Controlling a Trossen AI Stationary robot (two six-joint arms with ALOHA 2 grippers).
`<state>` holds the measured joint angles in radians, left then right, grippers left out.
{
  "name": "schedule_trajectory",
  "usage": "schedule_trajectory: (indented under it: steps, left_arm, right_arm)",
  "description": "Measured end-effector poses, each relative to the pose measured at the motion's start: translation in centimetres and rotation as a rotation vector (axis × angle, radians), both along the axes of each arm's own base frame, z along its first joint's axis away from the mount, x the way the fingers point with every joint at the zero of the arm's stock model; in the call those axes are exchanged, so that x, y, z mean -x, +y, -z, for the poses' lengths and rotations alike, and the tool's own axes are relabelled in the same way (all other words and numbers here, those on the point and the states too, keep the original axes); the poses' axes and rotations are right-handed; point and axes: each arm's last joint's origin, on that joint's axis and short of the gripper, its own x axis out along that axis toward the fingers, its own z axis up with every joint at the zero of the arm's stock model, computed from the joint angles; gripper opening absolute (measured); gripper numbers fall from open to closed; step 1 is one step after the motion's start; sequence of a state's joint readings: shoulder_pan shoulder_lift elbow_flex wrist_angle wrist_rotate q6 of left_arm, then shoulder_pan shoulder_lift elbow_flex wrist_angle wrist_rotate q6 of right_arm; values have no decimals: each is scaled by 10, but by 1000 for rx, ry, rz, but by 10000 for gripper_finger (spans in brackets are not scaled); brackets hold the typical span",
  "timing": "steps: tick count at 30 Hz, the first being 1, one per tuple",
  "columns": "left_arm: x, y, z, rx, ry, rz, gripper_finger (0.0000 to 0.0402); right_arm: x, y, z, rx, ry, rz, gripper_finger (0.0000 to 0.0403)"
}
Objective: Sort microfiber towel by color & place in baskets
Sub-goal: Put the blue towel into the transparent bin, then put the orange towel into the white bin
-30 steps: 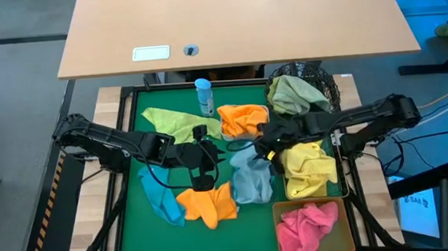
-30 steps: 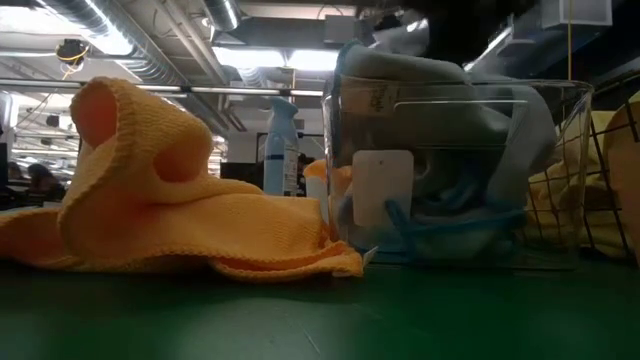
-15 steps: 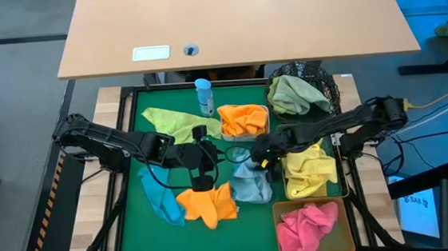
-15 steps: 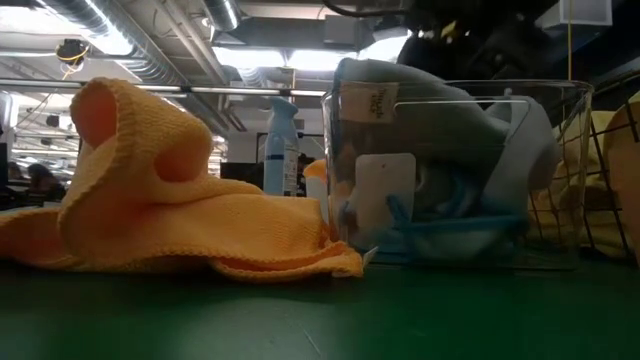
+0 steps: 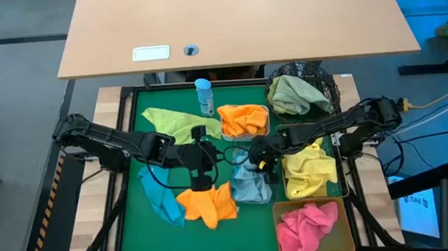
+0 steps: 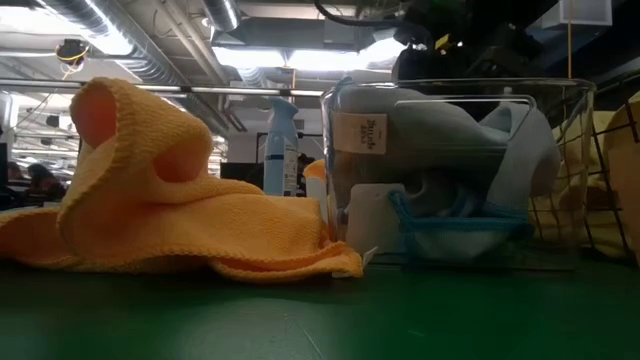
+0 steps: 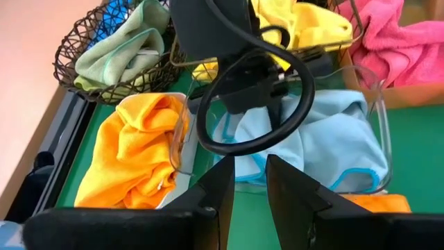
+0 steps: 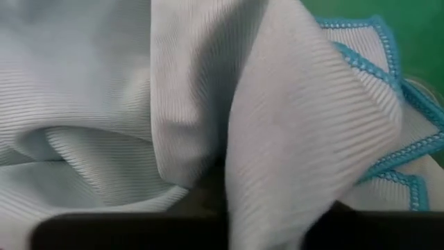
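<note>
**Towels sorted into tubs, my right gripper down in the grey-blue cloth**

Grey-blue towel (image 5: 252,185) fills the clear tub (image 5: 238,152) at the middle of the green mat (image 5: 140,228). From above, my right gripper (image 5: 260,156) sits at the tub's far rim, its fingers lost against the cloth, so I cannot tell how they stand. My left gripper (image 5: 203,179) hangs beside the tub, over a loose orange towel (image 5: 207,204). A teal towel (image 5: 161,201) and a light green towel (image 5: 169,122) lie loose on the mat. Sorted already: orange cloths (image 5: 244,120) in the white tub, a green cloth in the black mesh basket (image 5: 328,79), yellow towels (image 5: 308,169) in the wire basket, pink towels (image 5: 305,225) in the amber tub.

At table height the orange towel bulks in front; the clear tub's wall shows the grey-blue cloth and a white label behind it. My right arm is a dark shape cut off at the top.

My left wrist shows my fingers (image 7: 215,191) spread apart, nothing between them, and a black cable loop over the tub.

My right wrist sees only grey-blue folds with teal edging; my own fingers are a dark blur.
</note>
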<state>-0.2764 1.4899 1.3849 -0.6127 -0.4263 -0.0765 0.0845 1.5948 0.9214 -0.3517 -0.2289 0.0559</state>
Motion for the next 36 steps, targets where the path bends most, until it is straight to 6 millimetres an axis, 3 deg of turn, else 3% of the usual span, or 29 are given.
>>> schedule_trajectory:
  steps: [8, 13, 26, 36]
  left_arm:
    - [4, 1, 4, -1, 55, 1, 80]
    - [6, 0, 7, 89, 97, 4, 80]
    - [8, -6, 11, 210, 133, 38, 80]
    - [17, -21, 48, 321, 254, 61, 80]
  right_arm:
    - [-4, 0, -15, 5, 34, -3, 186]
    - [-7, 1, -34, 8, 84, -2, 228]
    - [-6, -1, -82, 72, 188, 17, 241]
    - [-5, -3, -114, 117, 203, 37, 241]
